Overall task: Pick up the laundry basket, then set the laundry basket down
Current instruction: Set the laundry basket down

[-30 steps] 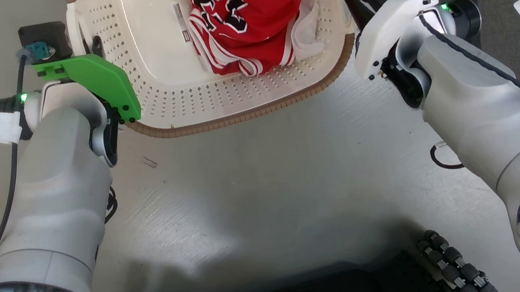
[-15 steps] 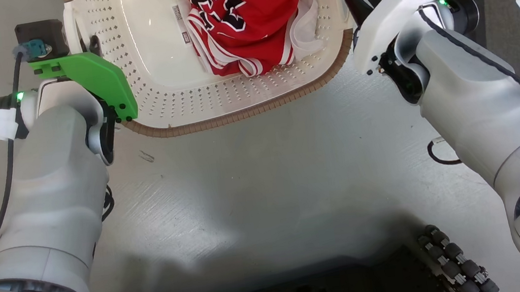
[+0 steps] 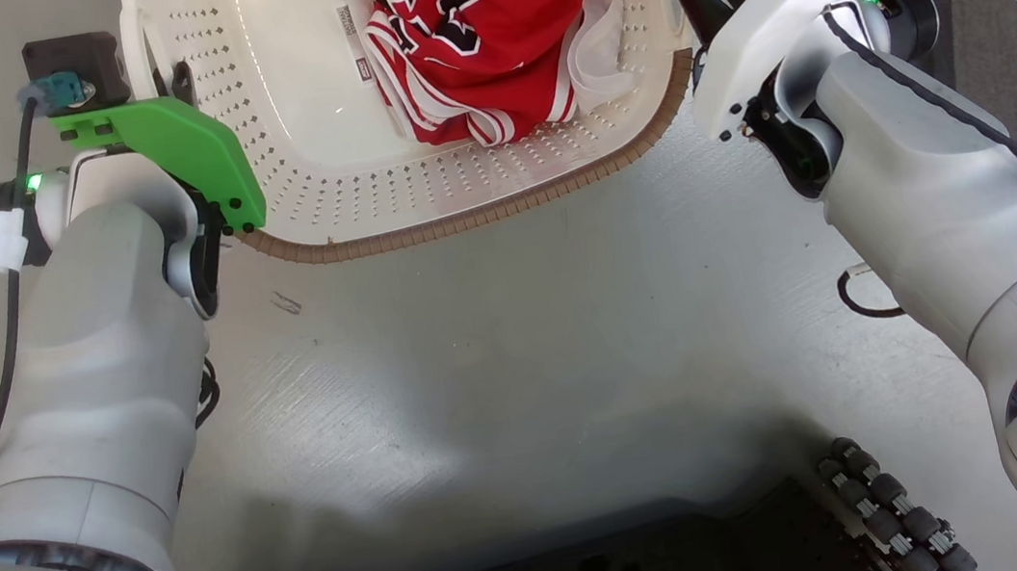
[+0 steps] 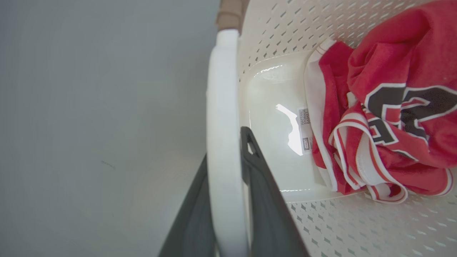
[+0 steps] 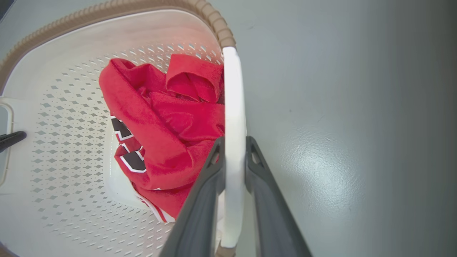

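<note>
Both arms reach forward, left gripper (image 4: pixel 225 146) and right gripper (image 5: pixel 234 141) each clamped on a handle (image 5: pixel 234 89) of the laundry basket (image 3: pixel 342 190).

One laundry basket (image 3: pixel 462 223), one red jersey (image 3: pixel 489 45), two white handles (image 4: pixel 222 89) (image 5: pixel 234 89), two grippers: left gripper (image 4: pixel 225 146), right gripper (image 5: pixel 234 141).

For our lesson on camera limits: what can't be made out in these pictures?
Far end of the basket: head view, cut off by top edge.
Label print: too small, head and left wrist views.
Jersey lettering: folded under, all views.
Left jaws: head view, mostly behind green mount.
</note>
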